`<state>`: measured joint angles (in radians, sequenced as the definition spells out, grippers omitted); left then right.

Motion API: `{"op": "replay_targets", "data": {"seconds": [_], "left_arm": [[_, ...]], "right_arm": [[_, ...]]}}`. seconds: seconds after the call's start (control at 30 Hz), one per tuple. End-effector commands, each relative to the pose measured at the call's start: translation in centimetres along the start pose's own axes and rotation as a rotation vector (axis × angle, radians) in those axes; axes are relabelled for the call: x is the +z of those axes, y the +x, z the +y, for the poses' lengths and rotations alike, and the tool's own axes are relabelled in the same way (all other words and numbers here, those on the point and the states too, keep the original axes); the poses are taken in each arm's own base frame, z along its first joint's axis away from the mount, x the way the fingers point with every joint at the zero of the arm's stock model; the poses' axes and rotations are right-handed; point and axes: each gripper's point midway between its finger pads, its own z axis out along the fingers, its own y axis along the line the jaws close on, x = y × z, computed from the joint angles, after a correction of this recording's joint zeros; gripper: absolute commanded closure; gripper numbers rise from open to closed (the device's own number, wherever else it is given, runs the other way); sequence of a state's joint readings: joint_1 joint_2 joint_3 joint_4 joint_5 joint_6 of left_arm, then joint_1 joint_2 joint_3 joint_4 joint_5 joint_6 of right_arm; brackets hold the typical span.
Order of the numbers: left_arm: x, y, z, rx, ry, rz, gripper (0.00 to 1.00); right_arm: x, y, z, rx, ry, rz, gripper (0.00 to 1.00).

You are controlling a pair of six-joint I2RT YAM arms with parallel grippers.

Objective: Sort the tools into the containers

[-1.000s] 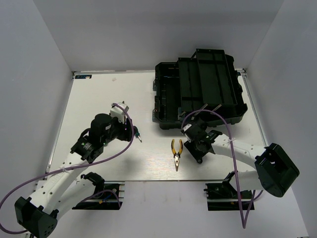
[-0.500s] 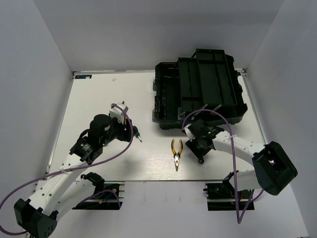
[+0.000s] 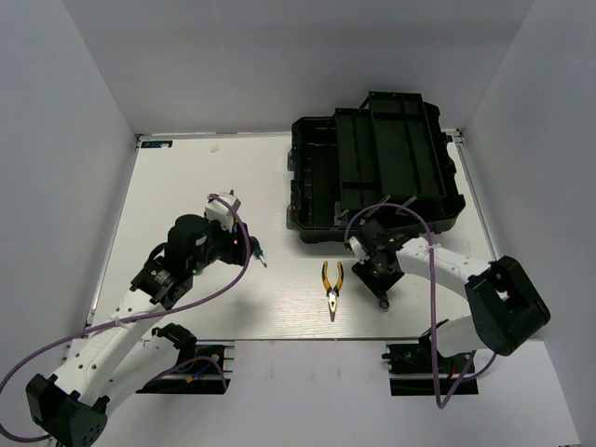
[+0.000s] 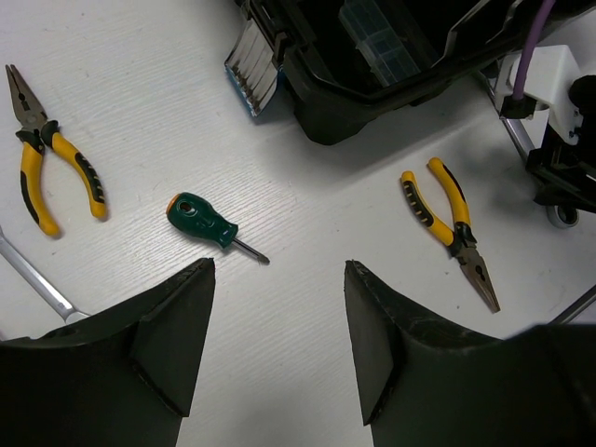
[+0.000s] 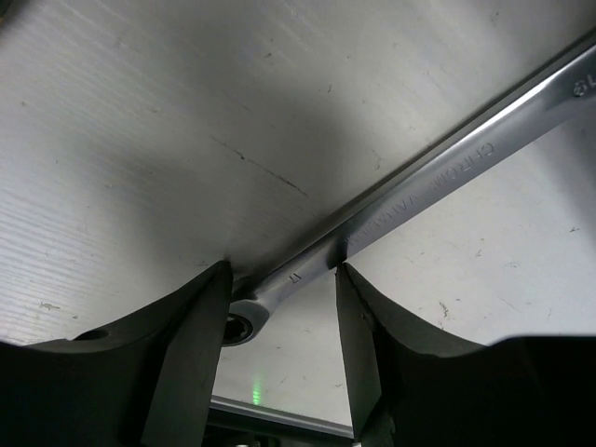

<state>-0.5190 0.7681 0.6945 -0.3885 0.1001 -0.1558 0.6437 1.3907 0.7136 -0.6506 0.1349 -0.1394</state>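
The black toolbox (image 3: 372, 168) stands open at the back right. In the left wrist view a green-handled screwdriver (image 4: 207, 222) lies ahead of my open left gripper (image 4: 279, 267), between two yellow-handled pliers (image 4: 51, 158) (image 4: 447, 219). A silver wrench end (image 4: 33, 279) shows at the left edge. My left gripper (image 3: 244, 247) hovers beside the screwdriver (image 3: 259, 253). Right of the pliers (image 3: 331, 284), my right gripper (image 3: 377, 279) is down on the table. Its fingers stand half open around a silver wrench (image 5: 419, 196) that lies slantwise between them, so my right gripper (image 5: 282, 270) is not yet shut on it.
A small blue-and-silver holder (image 4: 251, 70) leans against the toolbox's (image 4: 372, 84) near left corner. The white table's front edge (image 3: 279, 337) runs just before the arm bases. White walls close in the left, back and right sides.
My right gripper's jaws have narrowed slightly around the wrench, still open, and the right forearm has swung slightly. The left arm and the loose tools have not moved.
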Motion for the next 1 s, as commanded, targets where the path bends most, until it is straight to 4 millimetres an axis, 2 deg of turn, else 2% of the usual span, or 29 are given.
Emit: {"op": "replay_targets", "data": {"seconds": [0.0,0.37,0.43,0.67,0.97], "left_arm": [[-0.4,-0.3,-0.2,0.009,0.015,-0.023,0.32],[-0.4,-0.3,-0.2,0.009,0.015,-0.023,0.32],[-0.6,-0.5,-0.2,0.01,0.017,-0.032,0.32],[-0.6,-0.5,-0.2,0.01,0.017,-0.032,0.32],[-0.6,-0.5,-0.2,0.01,0.017,-0.032,0.32]], "right_arm": [[0.0,0.8,1.0,0.02,-0.065,0.071,0.46],[-0.2,0.3,2.1,0.044,-0.137,0.095,0.47],[-0.2,0.2,2.8,0.05,-0.176,0.093,0.47],[-0.3,-0.1,3.9,0.059,-0.234,0.097,0.55],[-1.0,-0.3,6.1,0.059,-0.318,0.101,0.59]]}}
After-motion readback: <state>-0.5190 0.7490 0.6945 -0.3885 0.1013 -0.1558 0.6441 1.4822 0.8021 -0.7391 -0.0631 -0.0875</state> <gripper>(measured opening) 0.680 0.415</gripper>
